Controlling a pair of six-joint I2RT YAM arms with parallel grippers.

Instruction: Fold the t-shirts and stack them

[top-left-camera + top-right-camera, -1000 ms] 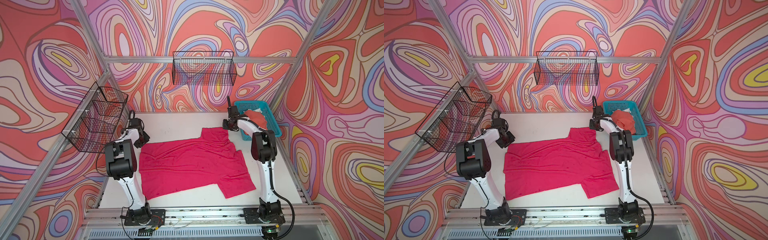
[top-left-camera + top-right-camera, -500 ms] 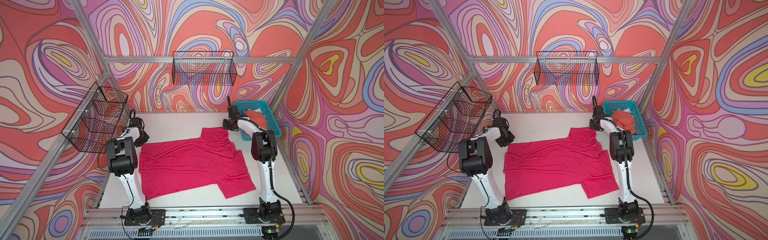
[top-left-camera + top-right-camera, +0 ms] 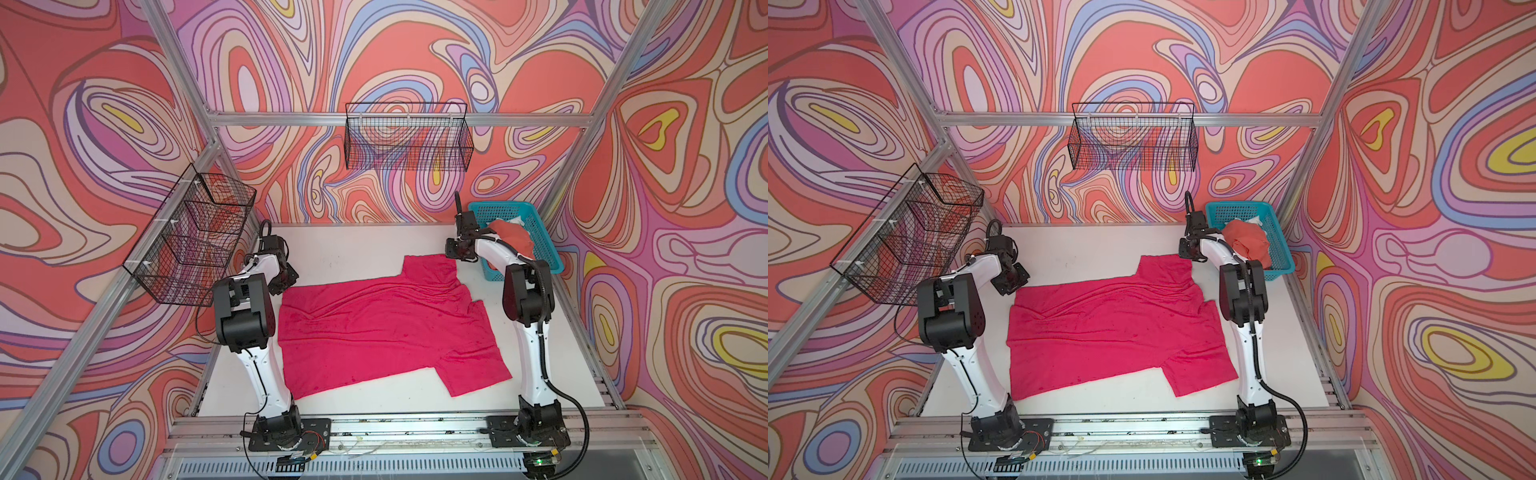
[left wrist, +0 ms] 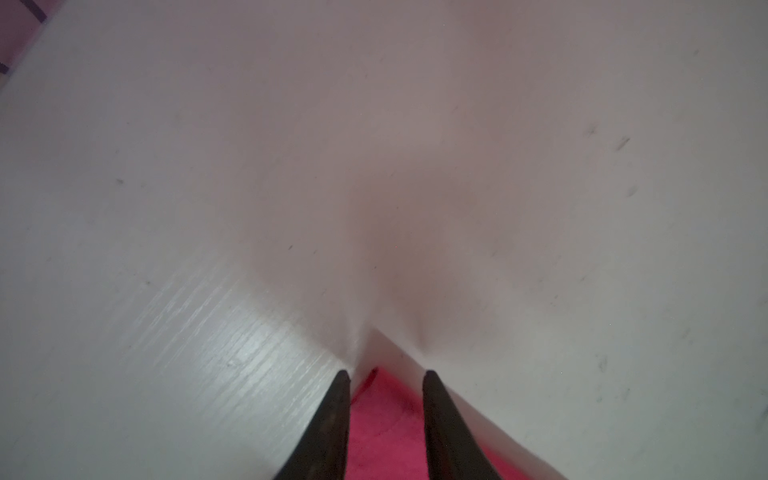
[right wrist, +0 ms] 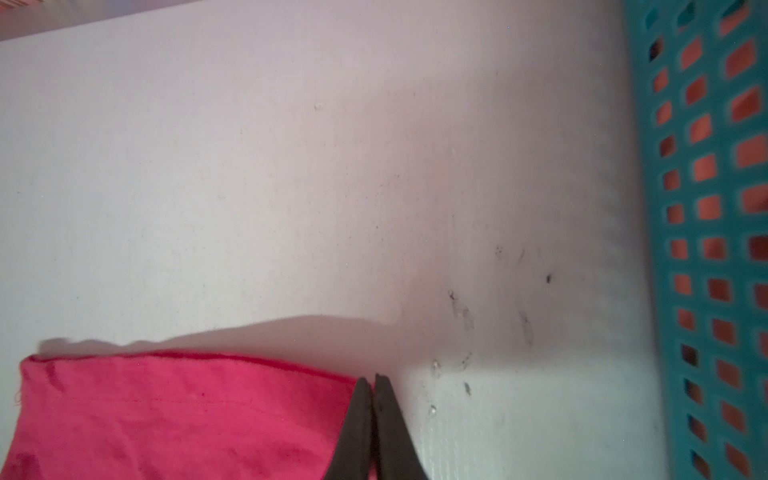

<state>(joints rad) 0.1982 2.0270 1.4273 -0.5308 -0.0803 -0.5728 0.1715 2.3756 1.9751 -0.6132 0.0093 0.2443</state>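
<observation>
The magenta t-shirt [image 3: 382,328] lies spread flat on the white counter [image 3: 357,249] between the two arms. At its far left corner, the left gripper [image 4: 386,376] has its jaws apart, with the corner lying between them. At the far sleeve, the right gripper [image 5: 372,380] has its jaws together against the hem; whether they pinch cloth cannot be told. Beyond, the coral t-shirt [image 3: 515,232] sits bunched in the teal basket [image 3: 548,249].

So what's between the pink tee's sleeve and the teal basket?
Only bare, scuffed table between pink tee and teal basket; the right wrist view shows it.
</observation>
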